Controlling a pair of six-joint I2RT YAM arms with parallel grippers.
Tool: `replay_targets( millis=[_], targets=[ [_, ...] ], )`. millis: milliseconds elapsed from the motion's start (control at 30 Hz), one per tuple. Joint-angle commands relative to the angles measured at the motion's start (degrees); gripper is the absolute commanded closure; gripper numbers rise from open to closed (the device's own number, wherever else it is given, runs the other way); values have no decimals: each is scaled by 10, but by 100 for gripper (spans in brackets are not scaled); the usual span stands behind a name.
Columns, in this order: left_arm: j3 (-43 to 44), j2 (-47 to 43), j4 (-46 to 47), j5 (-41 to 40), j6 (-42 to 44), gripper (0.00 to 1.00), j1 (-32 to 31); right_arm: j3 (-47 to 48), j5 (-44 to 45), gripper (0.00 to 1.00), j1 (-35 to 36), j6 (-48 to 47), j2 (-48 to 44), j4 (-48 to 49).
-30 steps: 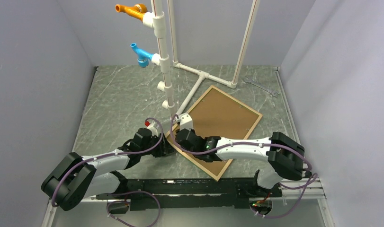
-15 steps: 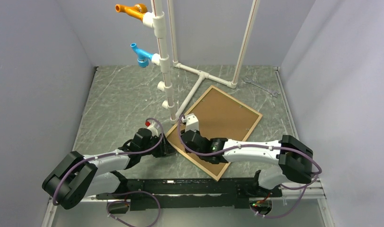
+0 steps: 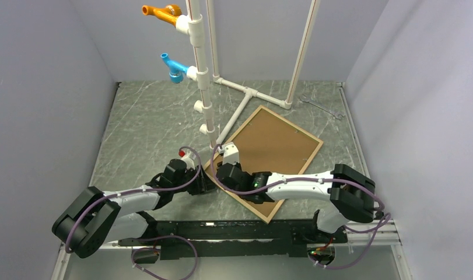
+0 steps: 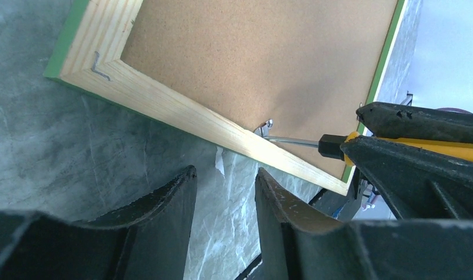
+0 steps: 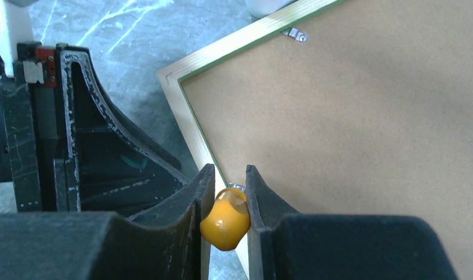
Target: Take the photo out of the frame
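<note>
The frame (image 3: 291, 122) lies face down on the table, its pale wood back rails (image 4: 181, 108) edged in green. A brown backing board (image 3: 274, 146) fills it and hides the photo. My right gripper (image 5: 230, 172) is shut on the yellow handle of a screwdriver (image 5: 225, 219). The screwdriver's thin shaft (image 4: 292, 141) reaches a small metal clip (image 4: 264, 128) on the near-left rail. My left gripper (image 4: 225, 172) is open over bare table just outside that rail, with nothing between its fingers. In the top view both grippers meet at the frame's left corner (image 3: 213, 166).
A white pipe stand (image 3: 202, 70) with orange and blue fittings rises just behind the frame's left corner. Its base pipes (image 3: 245, 96) run along the frame's far side. A metal wrench (image 3: 321, 106) lies at the back right. Another clip (image 5: 295, 34) sits on the far-left rail.
My right arm swung slightly right along the frame, then came back to nearly where it was. The left arm has not moved.
</note>
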Motion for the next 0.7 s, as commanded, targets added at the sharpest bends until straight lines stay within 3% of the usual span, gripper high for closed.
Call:
replay_targets(
  millis=[0,367,467,667],
  targets=[
    [-15,9,35,15,-13,54,-1,23,61,100,7,7,18,46],
    [-24,6,44,14,-21,54,-8,80,229,100,25,16,72,-25],
    [-24,4,41,12,-19,54,-7,80,223,100,25,13,57,-32],
    [-22,-1,46,14,-19,52,-8,25,144,100,4,-13,-19,43]
  ],
)
